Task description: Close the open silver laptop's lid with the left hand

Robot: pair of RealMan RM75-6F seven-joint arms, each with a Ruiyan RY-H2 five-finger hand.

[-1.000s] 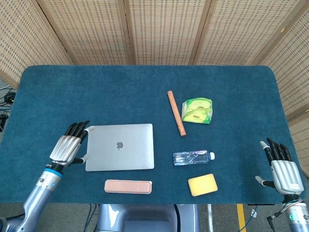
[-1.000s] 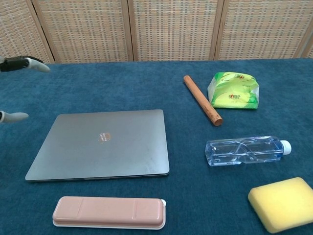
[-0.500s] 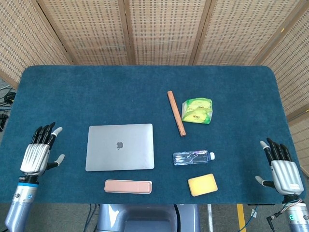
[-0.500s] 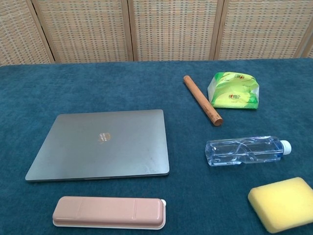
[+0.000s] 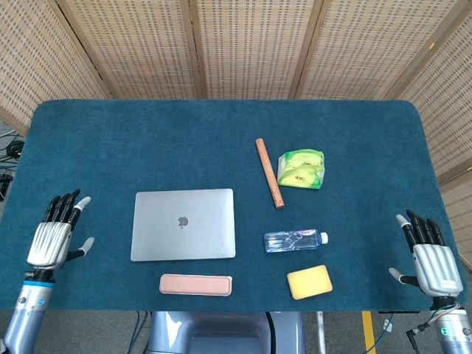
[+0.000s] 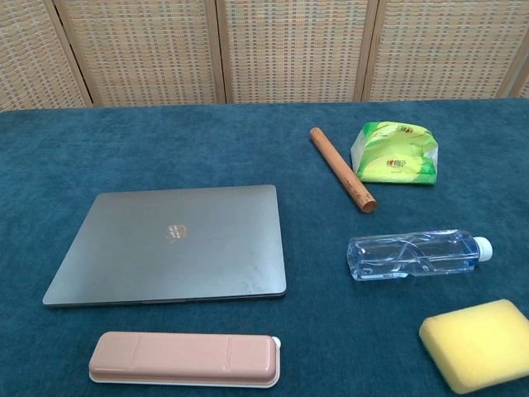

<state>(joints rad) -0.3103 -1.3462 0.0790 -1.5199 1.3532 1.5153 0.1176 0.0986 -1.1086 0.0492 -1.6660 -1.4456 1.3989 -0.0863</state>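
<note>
The silver laptop (image 5: 184,223) (image 6: 173,243) lies flat on the blue table with its lid down, logo facing up. My left hand (image 5: 55,234) hovers near the table's left edge, well to the left of the laptop, fingers spread and holding nothing. Over at the front right corner my right hand (image 5: 428,256) is open too, fingers apart. The chest view shows neither hand.
A pink case (image 5: 195,285) (image 6: 183,359) lies in front of the laptop. To the right are a wooden rod (image 5: 269,183) (image 6: 341,168), a green packet (image 5: 301,169) (image 6: 395,152), a clear bottle (image 5: 295,240) (image 6: 416,252) and a yellow sponge (image 5: 309,282) (image 6: 478,341).
My left hand has pulled away from the laptop's left edge to the table's left side and out of the chest view. The laptop stays shut; the right hand has not moved.
</note>
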